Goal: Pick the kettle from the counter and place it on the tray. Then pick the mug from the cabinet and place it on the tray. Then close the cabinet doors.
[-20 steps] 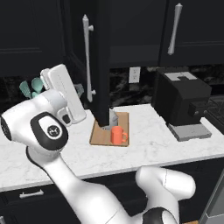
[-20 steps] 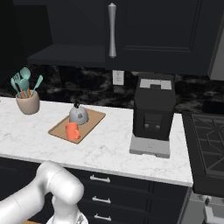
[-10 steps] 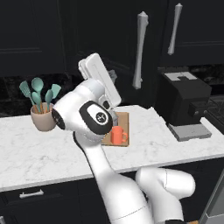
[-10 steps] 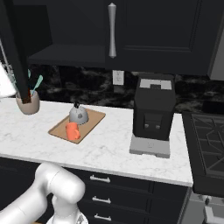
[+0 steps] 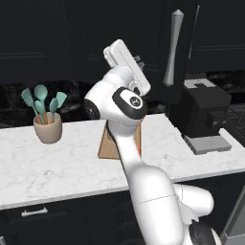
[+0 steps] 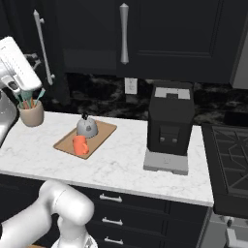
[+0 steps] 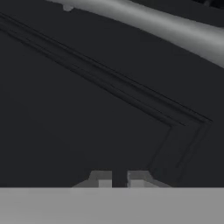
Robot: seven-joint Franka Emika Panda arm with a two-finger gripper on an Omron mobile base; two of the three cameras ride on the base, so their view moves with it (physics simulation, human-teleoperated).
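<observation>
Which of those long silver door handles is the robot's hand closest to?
The left handle, on the door beside the utensil pot; the gripper is right by it, while the middle handle is well away.

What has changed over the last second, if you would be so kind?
The arm has swung from low over the counter up to the cabinet doors, and one door has swung towards shut. The kettle and mug stayed on the tray.
</observation>
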